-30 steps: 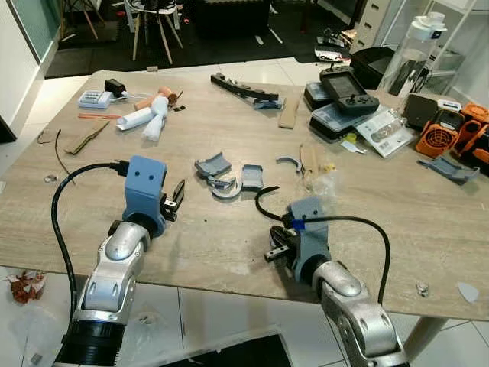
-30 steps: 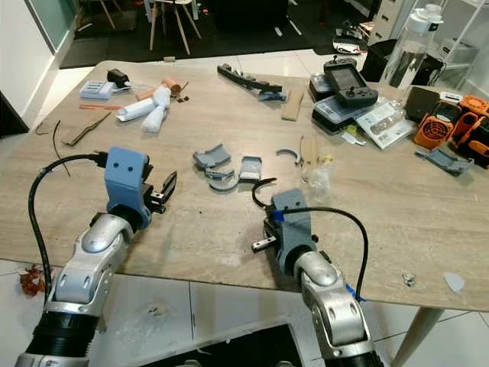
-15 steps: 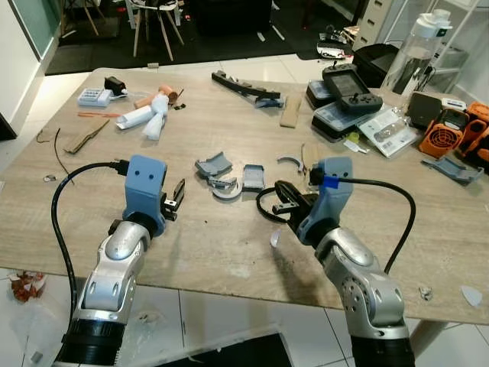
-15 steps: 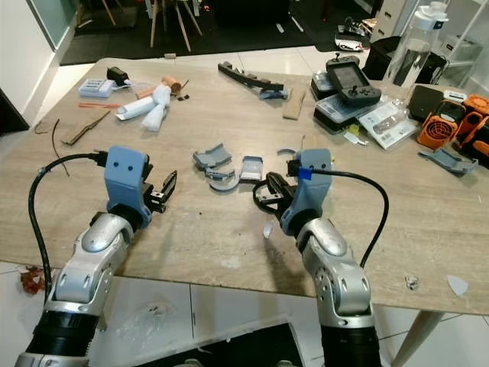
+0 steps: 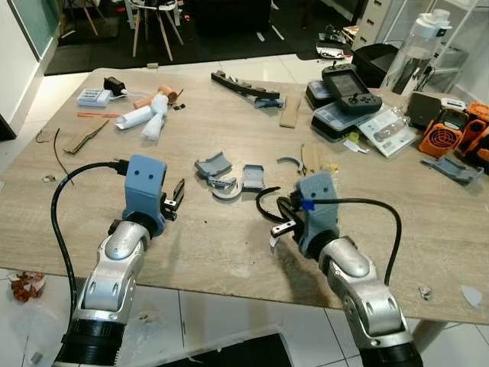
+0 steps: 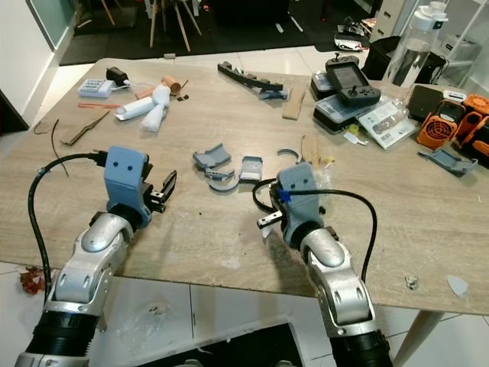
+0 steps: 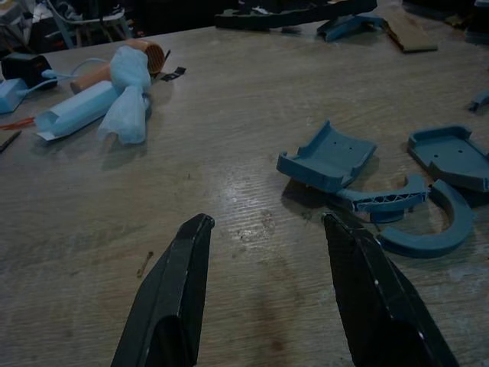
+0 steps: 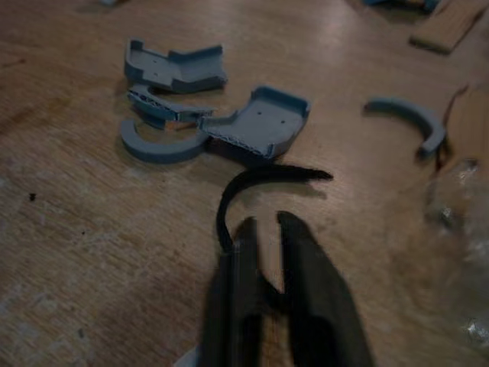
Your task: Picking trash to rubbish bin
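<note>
On the wooden table lie several blue-grey plastic pieces, a thin black curved strip and a small pale scrap. My right gripper hovers low over the near end of the black strip, just above the scrap. In the right wrist view its fingers are blurred and nearly together, with part of the black strip seen between them. My left gripper is open over bare table to the left of the plastic pieces, holding nothing. Rolled and crumpled tissues lie at the far left.
Crinkled clear wrap and a wood strip lie just beyond the right gripper. A handheld controller, an orange fan and a bottle crowd the far right. Red litter lies on the floor at left.
The right arm rose from the front edge, swung out over the table, then came back down and left over the black strip. A pale scrap now lies beneath it. Left arm unmoved.
</note>
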